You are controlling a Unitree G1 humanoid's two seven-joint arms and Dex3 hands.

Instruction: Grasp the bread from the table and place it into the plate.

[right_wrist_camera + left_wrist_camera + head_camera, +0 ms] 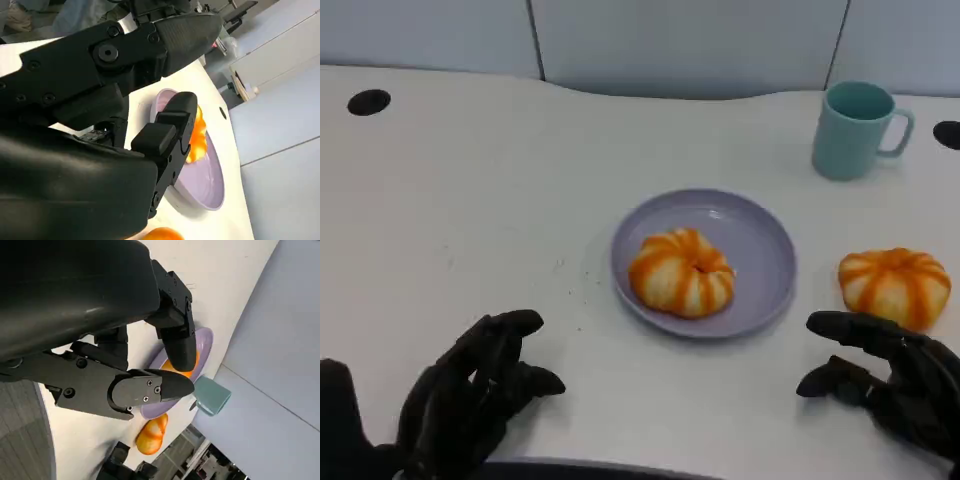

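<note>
Left hand: the left hand hovers low over the near-left part of the desk, fingers apart and loosely curled, holding nothing.
Plate: the lavender plate sits mid-desk, between the two hands and farther out.
Bread in plate: one orange-striped bread lies inside the plate, toward its near-left side.
Bread on desk: a second bread rests on the desk, right of the plate and clear of its rim.
Right hand: the right hand sits just in front of that second bread, fingers spread wide, empty, not touching it.
Mug: a teal mug stands upright at the far right, well apart from the plate.
Progress: one bread appears placed; the one on the desk is not yet grasped.
Left to do: judging by position, the right hand must close on the bread and carry it left to the plate.
</note>
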